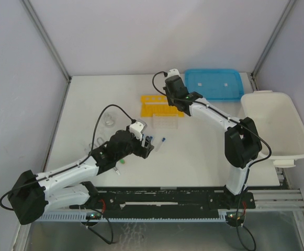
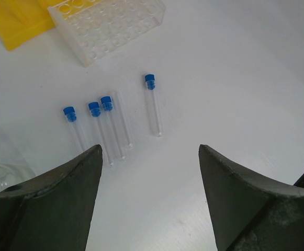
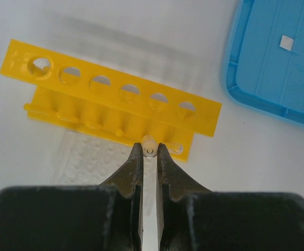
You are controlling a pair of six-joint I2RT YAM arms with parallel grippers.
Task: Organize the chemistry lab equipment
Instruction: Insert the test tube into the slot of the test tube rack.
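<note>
Hovering over loose tubes, small peg held beyond

Nearest, the left gripper (image 2: 149,193) hangs spread above four blue-capped tubes (image 2: 110,125) lying flat on the table (image 1: 204,151); next it must lower and pinch one. Farther off, the right gripper (image 3: 149,157), pressed nearly together, nips a small white peg (image 3: 149,142) at the yellow tube rack (image 3: 110,99), beside the blue lid (image 3: 277,57).

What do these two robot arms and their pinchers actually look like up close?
Both arms have white tube-like links joined by chunky black joints, with thin black cables looping alongside. Each wrist carries a small white camera block. The left gripper and right gripper have dark grey, wedge-shaped fingers with scuffed surfaces.
</note>
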